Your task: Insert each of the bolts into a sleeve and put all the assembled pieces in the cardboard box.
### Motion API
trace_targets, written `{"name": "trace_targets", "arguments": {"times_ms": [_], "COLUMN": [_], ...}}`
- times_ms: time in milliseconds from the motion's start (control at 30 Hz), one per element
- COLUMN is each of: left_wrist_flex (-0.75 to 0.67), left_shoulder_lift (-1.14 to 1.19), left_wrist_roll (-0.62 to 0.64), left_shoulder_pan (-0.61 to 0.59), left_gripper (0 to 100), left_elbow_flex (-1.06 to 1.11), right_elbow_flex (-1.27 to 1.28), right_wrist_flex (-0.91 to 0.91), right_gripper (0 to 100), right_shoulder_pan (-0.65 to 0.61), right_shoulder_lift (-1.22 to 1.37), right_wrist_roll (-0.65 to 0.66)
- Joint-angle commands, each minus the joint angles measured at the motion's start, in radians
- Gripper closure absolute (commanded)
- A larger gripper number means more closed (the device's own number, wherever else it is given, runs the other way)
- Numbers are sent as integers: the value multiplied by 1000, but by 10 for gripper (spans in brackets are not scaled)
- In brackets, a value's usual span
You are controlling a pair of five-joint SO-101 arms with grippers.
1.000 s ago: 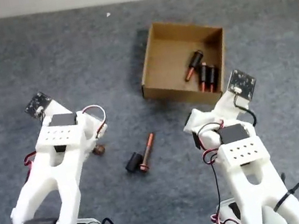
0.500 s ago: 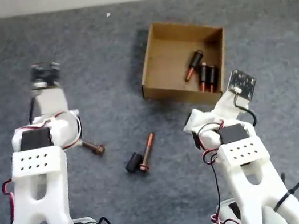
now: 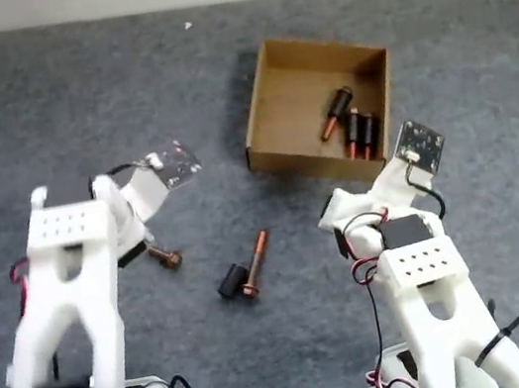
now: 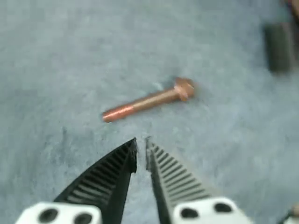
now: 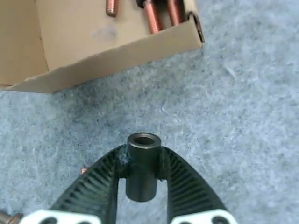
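A loose copper bolt (image 4: pixel 149 100) lies on the grey carpet just beyond my left gripper (image 4: pixel 141 149), which is shut and empty. From above, this bolt (image 3: pixel 163 258) sits by the left arm's wrist. My right gripper (image 5: pixel 142 161) is shut on a black sleeve (image 5: pixel 142 163), held with its bore facing up. The right arm stands in front of the box (image 3: pixel 261 118). Between the arms another bolt (image 3: pixel 257 258) lies beside a black sleeve (image 3: pixel 231 282). Three bolt-and-sleeve pieces (image 3: pixel 352 127) rest in the box.
Grey carpet covers the whole work area. The black sleeve (image 4: pixel 280 46) on the floor shows far off from the left gripper. Both arm bases stand at the near edge. A pale wall strip runs along the far side.
The left arm swung away to the left, uncovering more of the bolt, then turned with its wrist pointing toward the middle. The right arm has kept still with the sleeve.
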Motion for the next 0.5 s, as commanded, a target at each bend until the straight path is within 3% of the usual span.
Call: {"name": "trace_targets", "arguments": {"times_ms": [0, 300, 467], "left_wrist_flex": [109, 120, 115], "left_shoulder_lift": [93, 216, 289], "left_wrist_roll": [-147, -356, -373], "left_shoulder_pan": [16, 24, 64], "left_gripper": [864, 812, 815], "left_elbow_flex": [-168, -242, -242], "right_elbow_flex": [-12, -13, -13], "right_wrist_flex": [-25, -25, -25], "right_gripper": [995, 995, 995], "right_shoulder_pan": [28, 33, 33], "right_shoulder_lift": [-35, -35, -35], "right_wrist_roll": [-3, -3, -3]}}
